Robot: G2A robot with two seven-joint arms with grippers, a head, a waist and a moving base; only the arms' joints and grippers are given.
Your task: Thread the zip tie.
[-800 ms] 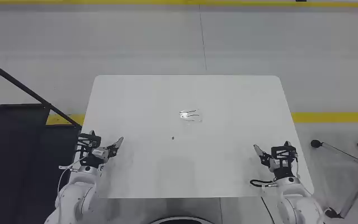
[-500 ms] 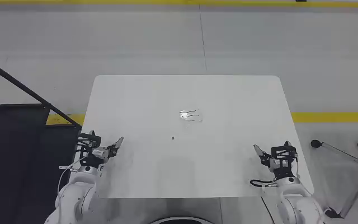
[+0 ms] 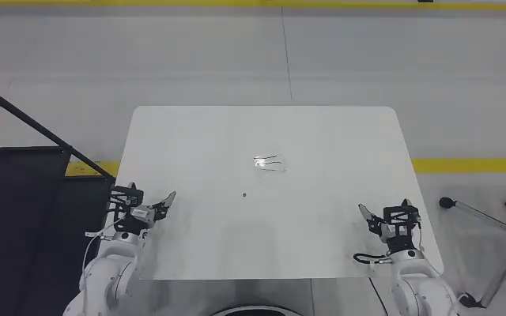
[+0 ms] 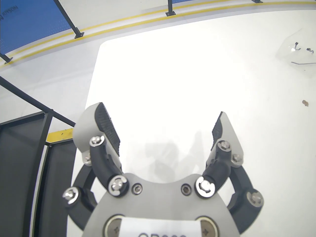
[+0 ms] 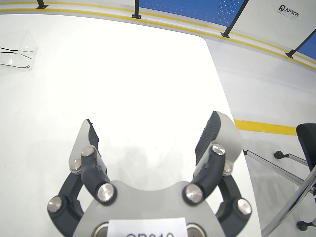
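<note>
Grey flr (image 3: 198,55) w/ yellow line (image 3: 466,165)

Black zip tie (image 3: 270,162), flat on table (image 3: 198,142)

Zip tie (image 4: 303,63) partly beyond the view's edge

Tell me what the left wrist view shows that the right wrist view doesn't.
Left wrist view: the open left gripper, a small brown speck on the white table, a dark panel beside it. Right wrist view: the open right gripper, a black wheeled chair. Both: that table, the clear plastic piece and thin black zip tie.
</note>
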